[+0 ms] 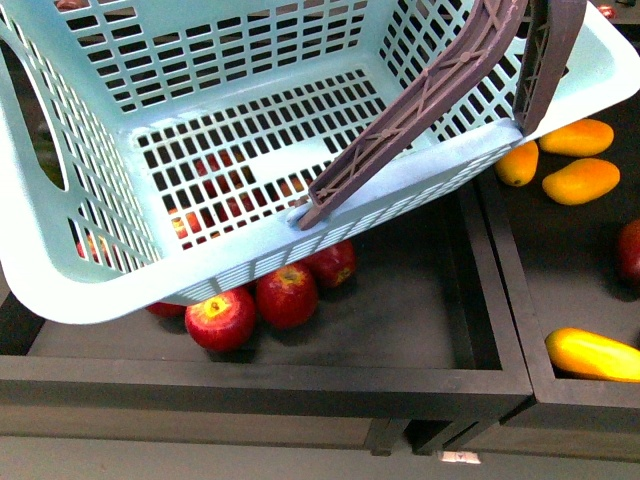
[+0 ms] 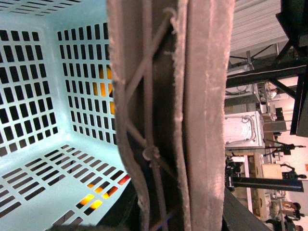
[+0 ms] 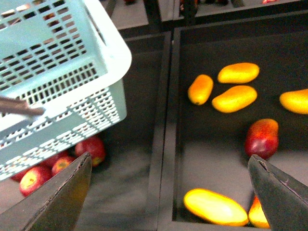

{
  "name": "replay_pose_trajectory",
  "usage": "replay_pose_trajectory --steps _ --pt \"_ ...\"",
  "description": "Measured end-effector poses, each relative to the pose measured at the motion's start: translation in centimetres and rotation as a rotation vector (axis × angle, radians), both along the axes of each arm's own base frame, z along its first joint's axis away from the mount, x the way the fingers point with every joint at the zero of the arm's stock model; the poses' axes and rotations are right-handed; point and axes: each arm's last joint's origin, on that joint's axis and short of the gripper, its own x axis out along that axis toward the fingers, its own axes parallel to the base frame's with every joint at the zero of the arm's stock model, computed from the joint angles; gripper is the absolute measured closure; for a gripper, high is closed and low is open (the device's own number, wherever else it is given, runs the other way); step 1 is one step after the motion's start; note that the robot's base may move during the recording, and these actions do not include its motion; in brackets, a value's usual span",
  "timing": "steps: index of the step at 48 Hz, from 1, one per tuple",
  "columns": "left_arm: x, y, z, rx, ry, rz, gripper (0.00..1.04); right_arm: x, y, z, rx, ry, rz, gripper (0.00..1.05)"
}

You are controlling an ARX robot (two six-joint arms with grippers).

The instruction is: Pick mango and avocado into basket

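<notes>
Your right gripper (image 3: 168,158) hangs over the fruit crates with its jaws wide apart and nothing between them. The step in hand looks like the reach for the mango (image 3: 261,138).

In the front view, the mango (image 1: 630,252) lies at 3 o'clock from the basket (image 1: 450,165), right at the frame's edge. It sits apart from its neighbours on the floor of the right-hand crate (image 1: 560,260). The yellow mangoes (image 1: 580,181) sit at its 11 o'clock, and another sits at its 7 o'clock.

- **Line-up:** Bring the open jaws across until the red fruit is centred between them, since right now it lies off toward one finger.
- **Grip:** Close across its short width at the fattest part. The skin looks smooth and rounded, so a grip near either end would likely squirt it out.
- **Descent:** Come down straight, so a finger doesn't nudge it toward the yellow fruit.

The basket hangs tilted above the apples (image 1: 286,293), which lie at its 6 to 7 o'clock. Its handles (image 1: 440,90) fill the left wrist view. The left gripper's jaws are closed on the handles. Hold that arm steady so the mouth stays open for the drop.

No avocado shows in any view, so you will have to find it after this.
</notes>
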Motion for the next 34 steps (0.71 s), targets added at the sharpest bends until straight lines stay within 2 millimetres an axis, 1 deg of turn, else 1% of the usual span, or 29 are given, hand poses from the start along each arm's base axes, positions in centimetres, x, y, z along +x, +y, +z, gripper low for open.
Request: replay_pose_trajectory --steps 3,4,5,8,9,11,12,14,15,17,18,20,21,22,23,24,25,28,29,33,34 --pt "0.0 0.0 0.0 0.001 -0.001 -0.001 0.88 1.7 -1.1 0.7 0.0 -0.01 -0.038 0.09" --pt "0.0 0.0 0.0 0.001 -0.001 -0.001 0.88 2.6 -1.6 1.0 0.0 -0.012 -0.056 0.09" --pt "0.0 0.0 0.0 0.001 -0.001 -0.001 0.88 2.9 -1.8 1.1 -0.001 -0.013 -0.062 0.09" --pt "0.0 0.0 0.0 0.001 -0.001 0.0 0.88 5.2 -2.8 1.6 -0.004 -0.015 -0.092 0.09" --pt "0.0 0.0 0.0 0.0 -0.001 0.0 0.88 5.7 -2.9 1.6 -0.004 -0.014 -0.095 0.09" --pt "0.0 0.0 0.0 0.0 -0.001 0.0 0.88 7.5 -3.6 1.8 0.001 -0.005 -0.113 0.09" --pt "0.0 0.0 0.0 0.001 -0.001 0.0 0.88 8.0 -3.7 1.8 0.005 0.001 -0.115 0.09" --pt "0.0 0.0 0.0 0.001 -0.001 0.0 0.88 10.1 -4.3 1.6 0.031 0.043 -0.111 0.09" --pt "0.0 0.0 0.0 0.001 -0.001 0.0 0.88 10.6 -4.5 1.5 0.04 0.055 -0.111 0.09" --pt "0.0 0.0 0.0 0.001 -0.001 0.0 0.88 12.8 -5.0 1.0 0.057 0.095 -0.117 0.09" --pt "0.0 0.0 0.0 0.001 -0.001 0.0 0.88 13.4 -5.2 0.9 0.057 0.103 -0.122 0.09" --pt "0.0 0.0 0.0 0.001 -0.001 0.0 0.88 15.7 -5.8 0.1 0.05 0.137 -0.149 0.09" --pt "0.0 0.0 0.0 0.001 -0.001 0.0 0.88 17.5 -6.3 -0.5 0.046 0.161 -0.16 0.09" --pt "0.0 0.0 0.0 0.001 -0.001 0.0 0.88 18.6 -6.6 -1.0 0.046 0.178 -0.167 0.09" --pt "0.0 0.0 0.0 0.001 -0.001 0.0 0.88 20.3 -7.1 -1.8 0.038 0.204 -0.183 0.09" --pt "0.0 0.0 0.0 0.001 -0.001 0.0 0.88 21.4 -7.4 -2.3 0.03 0.221 -0.194 0.09" --pt "0.0 0.0 0.0 0.001 -0.001 0.0 0.88 23.0 -7.9 -3.2 0.015 0.252 -0.21 0.09" --pt "0.0 0.0 0.0 0.001 -0.001 0.0 0.88 25.9 -8.9 -5.3 -0.008 0.312 -0.224 0.09" --pt "0.0 0.0 0.0 0.001 -0.001 0.0 0.88 27.1 -9.3 -6.4 -0.019 0.347 -0.233 0.09" --pt "0.0 0.0 0.0 0.001 -0.001 0.0 0.88 29.9 -10.4 -9.5 -0.052 0.437 -0.24 0.09" --pt "0.0 0.0 0.0 0.0 -0.001 0.0 0.88 30.2 -10.5 -9.8 -0.056 0.447 -0.238 0.09"
